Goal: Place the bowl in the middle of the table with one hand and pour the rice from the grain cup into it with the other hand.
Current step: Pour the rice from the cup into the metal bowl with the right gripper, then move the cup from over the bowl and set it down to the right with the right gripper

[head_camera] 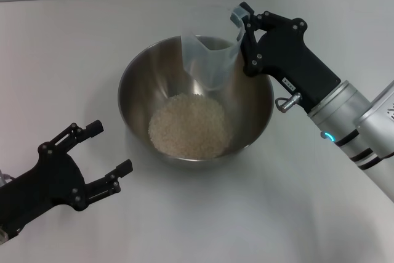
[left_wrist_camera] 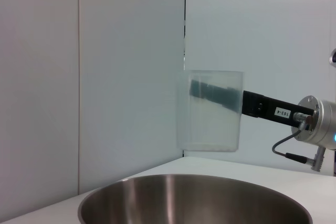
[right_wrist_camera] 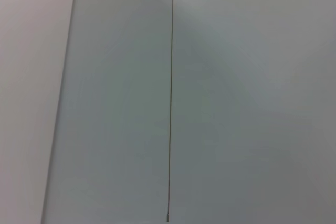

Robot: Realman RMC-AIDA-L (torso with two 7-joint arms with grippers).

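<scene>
Holding grain cup (head_camera: 209,60) above bowl (head_camera: 138,72), right gripper (head_camera: 245,24), rice (head_camera: 191,125) inside

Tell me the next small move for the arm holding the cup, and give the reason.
Probably tip the grain cup back upright and lift it clear of the bowl. The right gripper holds it above the bowl, the cup looks empty in the left wrist view, and the rice already lies heaped in the bowl. The left gripper waits open beside the bowl.
</scene>
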